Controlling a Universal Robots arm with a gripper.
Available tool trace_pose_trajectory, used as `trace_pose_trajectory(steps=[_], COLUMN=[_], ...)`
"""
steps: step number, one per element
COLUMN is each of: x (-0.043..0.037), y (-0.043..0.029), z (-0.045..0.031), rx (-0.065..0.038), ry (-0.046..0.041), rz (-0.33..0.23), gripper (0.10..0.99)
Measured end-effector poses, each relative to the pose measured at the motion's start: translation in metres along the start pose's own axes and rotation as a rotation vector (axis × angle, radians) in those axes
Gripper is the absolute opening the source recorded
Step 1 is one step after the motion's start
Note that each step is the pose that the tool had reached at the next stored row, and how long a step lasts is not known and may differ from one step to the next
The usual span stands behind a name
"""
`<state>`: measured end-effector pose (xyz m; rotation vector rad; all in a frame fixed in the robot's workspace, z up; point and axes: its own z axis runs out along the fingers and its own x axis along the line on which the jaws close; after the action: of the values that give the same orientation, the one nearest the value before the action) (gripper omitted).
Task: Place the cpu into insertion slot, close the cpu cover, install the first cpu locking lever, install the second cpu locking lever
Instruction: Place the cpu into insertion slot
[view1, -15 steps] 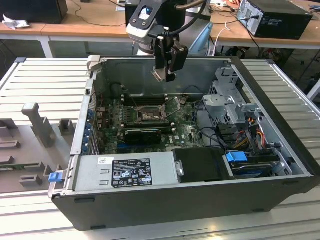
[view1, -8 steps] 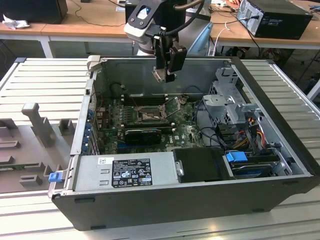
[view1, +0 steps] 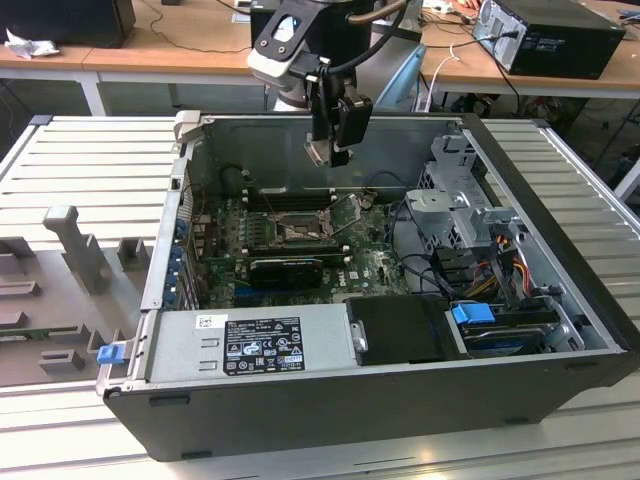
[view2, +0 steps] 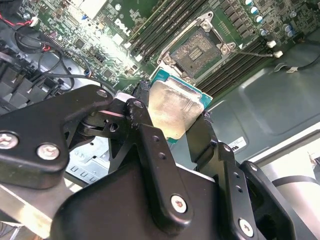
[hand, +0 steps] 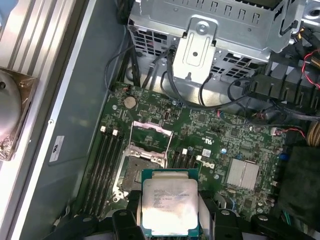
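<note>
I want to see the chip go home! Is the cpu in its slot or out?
Out. The gripper holds the cpu above the motherboard, and the insertion slot lies bare, its contact grid showing.

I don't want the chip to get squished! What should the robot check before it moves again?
1. The hand grips the cpu: ok, shut on its edges.
2. The cpu cover is open: ok, swung up off the slot.
3. The insertion slot is bare: ok, contacts showing.
4. The cpu is squared with the slot: cannot tell.
5. The cpu is seated: not ok, held above the motherboard.
</note>
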<state>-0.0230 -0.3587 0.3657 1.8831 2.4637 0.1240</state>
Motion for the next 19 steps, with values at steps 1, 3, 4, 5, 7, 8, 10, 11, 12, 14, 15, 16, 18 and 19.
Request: trace_pose_trajectory(steps=[1, 3, 4, 5, 7, 8, 10, 11, 12, 14, 15, 16, 18, 19], x=[0.0, 0.0, 0.0, 0.0, 0.0, 0.0, 0.0, 0.0, -0.0001, -0.0001, -0.0001, -0.0001, -0.0002, -0.0002], y=[0.0, 0.0, 0.0, -0.0001, -0.0001, -0.0001, -0.0003, -0.0005, -0.0006, -0.0008, -0.0009, -0.001, -0.0012, -0.0014], z=[0.0001, 0.0004, 0.0005, 0.0006, 0.001, 0.0018, 0.0037, 0.0049, 0.0057, 0.0077, 0.0089, 0.0099, 0.0131, 0.0153], rx=[0.0, -0.001, -0.001, -0.001, -0.001, -0.002, -0.002, -0.002, -0.002, -0.002, -0.001, 0.0, 0.004, 0.006], ry=[-0.0001, -0.0018, -0.0025, -0.0033, -0.0059, -0.0082, -0.011, -0.0111, -0.0111, -0.0112, -0.011, -0.0109, -0.0102, -0.0097], rz=[0.004, 0.024, 0.031, 0.041, 0.071, 0.096, 0.126, 0.128, 0.128, 0.129, 0.13, 0.13, 0.131, 0.131], gripper=[0.537, 0.537, 0.537, 0.537, 0.537, 0.537, 0.537, 0.537, 0.537, 0.537, 0.537, 0.537, 0.537, 0.537])
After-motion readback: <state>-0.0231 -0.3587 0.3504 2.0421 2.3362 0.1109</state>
